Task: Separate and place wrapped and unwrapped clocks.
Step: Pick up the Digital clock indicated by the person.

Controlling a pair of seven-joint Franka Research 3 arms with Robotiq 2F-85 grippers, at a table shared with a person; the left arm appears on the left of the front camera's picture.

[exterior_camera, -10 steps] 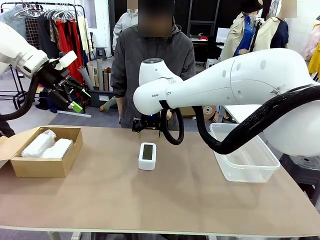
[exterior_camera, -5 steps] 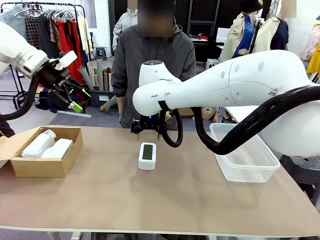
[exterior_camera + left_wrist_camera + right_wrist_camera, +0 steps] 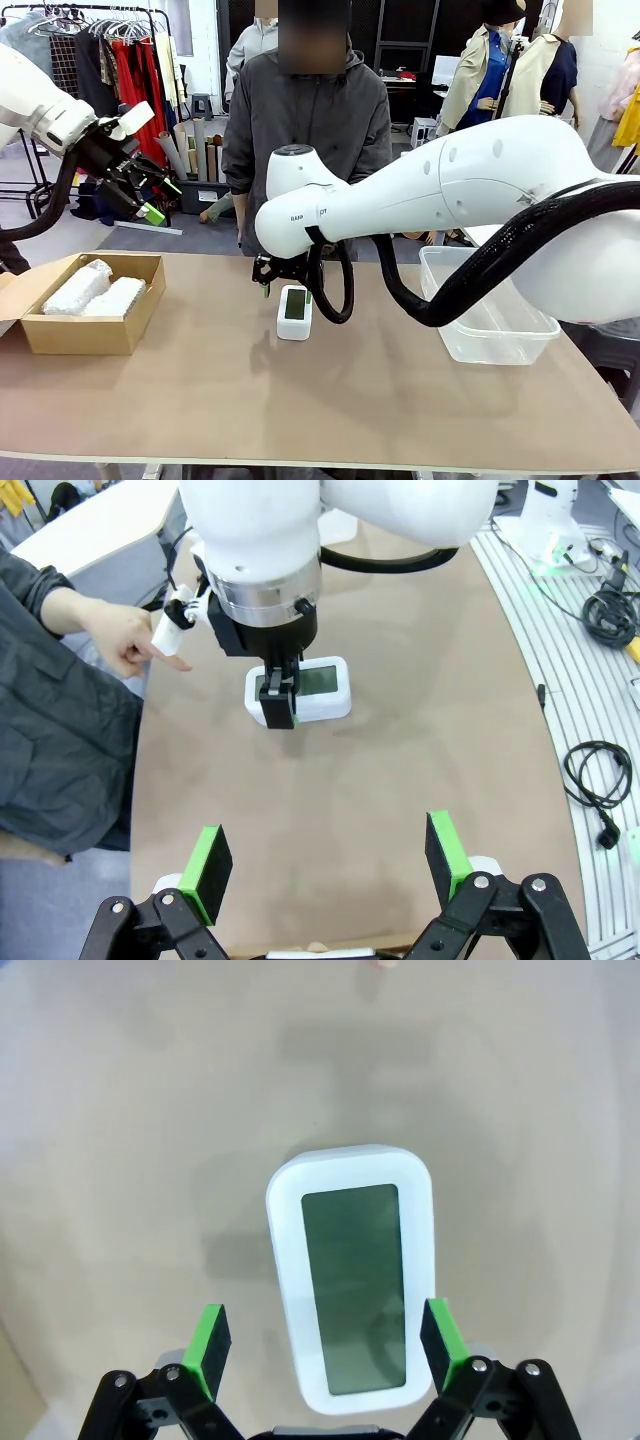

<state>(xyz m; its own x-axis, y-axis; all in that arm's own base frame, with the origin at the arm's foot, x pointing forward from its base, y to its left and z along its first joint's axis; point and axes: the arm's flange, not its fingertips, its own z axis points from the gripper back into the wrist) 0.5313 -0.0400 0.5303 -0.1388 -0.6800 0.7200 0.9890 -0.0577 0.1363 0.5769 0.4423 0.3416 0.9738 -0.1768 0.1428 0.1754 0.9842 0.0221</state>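
The unwrapped clock (image 3: 294, 312), a white rounded rectangle with a grey-green screen, lies face up in the middle of the table. My right gripper (image 3: 287, 284) hovers open just above it. In the right wrist view the clock (image 3: 350, 1275) lies between and beyond the green pads (image 3: 208, 1345), nearer the right-hand one. Two wrapped clocks (image 3: 75, 288) (image 3: 116, 297), lumpy white bubble-wrap bundles, lie side by side in the cardboard box (image 3: 90, 335). My left gripper (image 3: 160, 200) hangs open and high above the table's left end; its wrist view looks down on the clock (image 3: 318, 685).
An empty clear plastic bin (image 3: 490, 325) stands at the table's right side. A person stands at the far edge, one hand (image 3: 135, 645) pointing near the clock. The right arm's thick white link and black cable span the table's middle.
My right arm has swung left and lowered, bringing its gripper down over the clock. The left arm, the box and the clock have stayed put.
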